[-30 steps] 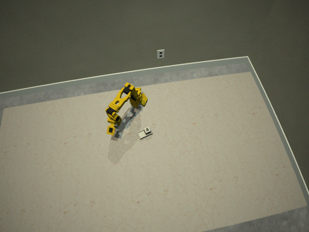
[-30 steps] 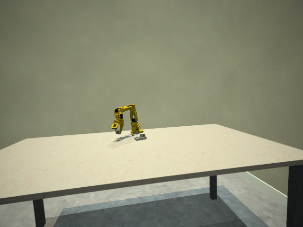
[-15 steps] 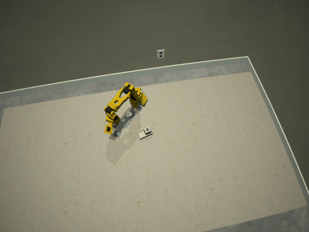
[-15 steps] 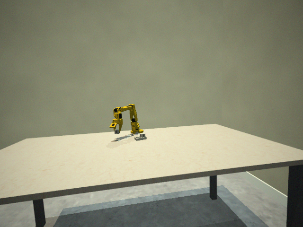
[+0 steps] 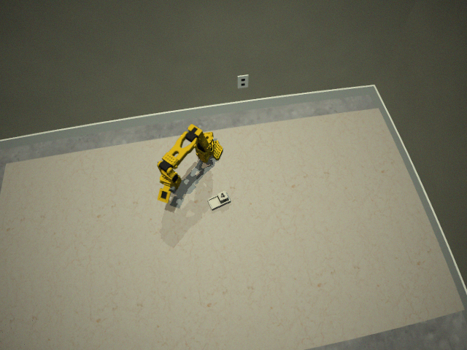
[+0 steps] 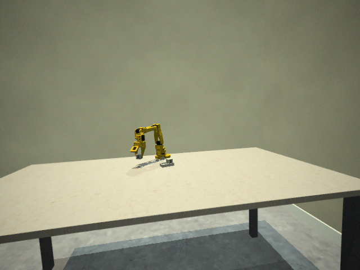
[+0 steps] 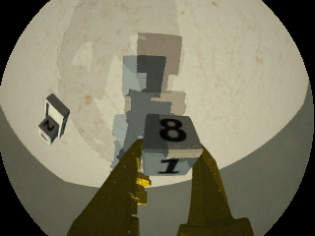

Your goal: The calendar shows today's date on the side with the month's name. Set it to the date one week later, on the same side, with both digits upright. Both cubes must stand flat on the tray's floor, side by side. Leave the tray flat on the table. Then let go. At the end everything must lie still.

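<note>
Top view: the tray (image 5: 214,205) (image 6: 166,165) (image 7: 64,125) is lying flat on the table (image 5: 263,263) (image 6: 180,185) (image 7: 246,64), with one cube (image 5: 223,196) (image 6: 169,160) (image 7: 48,130) standing in it, a 4 facing up. The other half of the tray has no cube in it. The arm (image 5: 181,150) (image 6: 150,127) reaches out past the other side, well apart from the tray, and from up here I can't make out what's in the gripper.

Exterior view: this one helps. The gripper (image 6: 139,156) (image 7: 170,145) points down with a small pale cube at its tips, held up off the table. The tray sits nearer the arm's foot, its own cube inside. The digits are too small for me to read here, so no idea what the date side says.

Wrist view: best look of the lot. The pincer is closed on the second cube (image 7: 172,135), pinching it from both sides, with an 8 and a 1 on the faces I can see. The tray cube shows a 2 on one side.

So my guess is we're mid-swap: this cube is out so it can be turned to a new digit. Next move, I'd say, is getting the right face to the month side, digit upright, then over to the vacant half and down flat beside its neighbour. Catching the rim or nudging the other cube looks like the main risk.
</note>
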Controlling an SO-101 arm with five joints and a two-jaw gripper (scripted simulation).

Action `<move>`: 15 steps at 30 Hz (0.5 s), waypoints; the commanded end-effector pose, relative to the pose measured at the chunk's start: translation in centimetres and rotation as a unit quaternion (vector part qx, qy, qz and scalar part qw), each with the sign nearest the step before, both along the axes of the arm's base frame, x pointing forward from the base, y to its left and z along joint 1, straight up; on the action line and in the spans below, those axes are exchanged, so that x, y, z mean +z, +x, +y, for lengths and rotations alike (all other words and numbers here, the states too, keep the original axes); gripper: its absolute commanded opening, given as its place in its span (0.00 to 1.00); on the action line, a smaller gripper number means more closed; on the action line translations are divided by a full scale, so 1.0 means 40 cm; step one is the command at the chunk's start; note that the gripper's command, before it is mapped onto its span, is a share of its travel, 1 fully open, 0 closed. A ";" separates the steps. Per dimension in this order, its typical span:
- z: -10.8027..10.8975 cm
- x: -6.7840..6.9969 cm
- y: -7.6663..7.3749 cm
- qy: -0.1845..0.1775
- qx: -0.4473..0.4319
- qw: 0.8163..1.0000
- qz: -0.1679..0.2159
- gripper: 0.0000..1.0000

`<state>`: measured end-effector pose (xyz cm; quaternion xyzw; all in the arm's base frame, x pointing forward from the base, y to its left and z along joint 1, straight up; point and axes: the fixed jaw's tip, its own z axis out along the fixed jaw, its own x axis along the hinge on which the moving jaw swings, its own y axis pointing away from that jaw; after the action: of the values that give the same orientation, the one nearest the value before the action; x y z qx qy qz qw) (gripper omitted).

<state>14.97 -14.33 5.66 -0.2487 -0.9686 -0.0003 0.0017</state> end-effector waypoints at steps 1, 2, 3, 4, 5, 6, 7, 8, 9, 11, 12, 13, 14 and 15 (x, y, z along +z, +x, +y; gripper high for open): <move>-0.016 0.013 0.011 -0.019 -0.009 1.000 -0.019 0.00; -0.017 0.011 0.011 -0.019 -0.009 1.000 -0.019 0.00; -0.017 0.009 0.011 -0.019 -0.009 1.000 -0.019 0.00; -0.017 0.008 0.011 -0.019 -0.009 1.000 -0.019 0.00; -0.017 0.006 0.011 -0.019 -0.009 1.000 -0.019 0.00; -0.017 0.005 0.011 -0.019 -0.009 1.000 -0.019 0.00; -0.017 0.004 0.012 -0.019 -0.009 1.000 -0.019 0.00; -0.017 0.003 0.012 -0.019 -0.009 1.000 -0.019 0.00; -0.017 0.003 0.012 -0.019 -0.009 1.000 -0.019 0.00; -0.017 0.003 0.012 -0.019 -0.009 1.000 -0.019 0.00; -0.017 0.003 0.012 -0.019 -0.009 1.000 -0.019 0.00; -0.017 0.003 0.012 -0.019 -0.009 1.000 -0.019 0.00; -0.017 0.003 0.012 -0.019 -0.009 1.000 -0.019 0.00; -0.017 0.002 0.012 -0.019 -0.009 1.000 -0.019 0.00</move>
<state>15.34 -14.71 5.49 -0.2487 -0.9685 0.0072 -0.0107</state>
